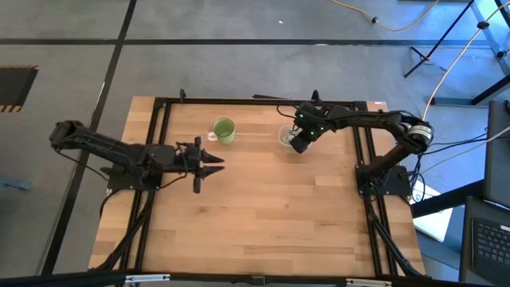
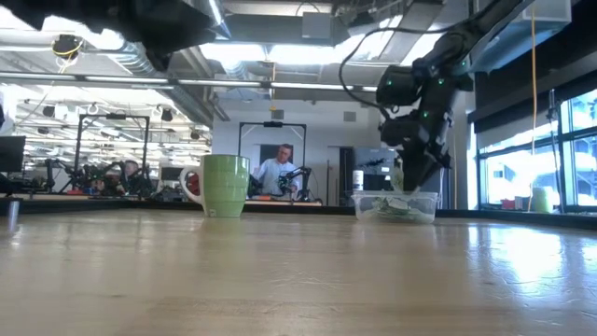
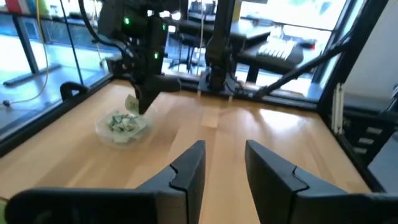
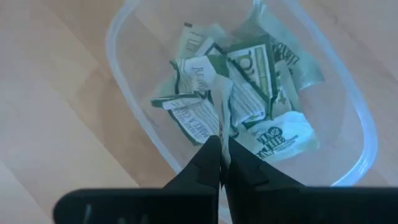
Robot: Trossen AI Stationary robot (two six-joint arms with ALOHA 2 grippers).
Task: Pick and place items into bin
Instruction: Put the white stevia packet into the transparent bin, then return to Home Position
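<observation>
Wooden planks make up the counter (image 1: 263, 207), framed by black rails, with an open workshop and a seated person (image 2: 278, 171) beyond its far edge. From the right side the right arm reaches across the far part of the counter, its wrist bent down so that the right hand (image 4: 222, 155) hangs directly over the bin (image 4: 124, 37). From the left side the left arm stretches high and level toward the counter's middle, and the left hand (image 3: 225, 163) points across the wood, well apart from everything.

One bin stands on the counter, clear and shallow; one green mug (image 2: 224, 185) stands near it, apart. Packets (image 4: 249, 93) lie heaped inside the bin; an exact count cannot be told, roughly eight show.

Right hand: fingers pressed together, pinching one pale packet (image 4: 222, 99) by its edge above the heap. Left hand: fingers spread, holding nothing.
</observation>
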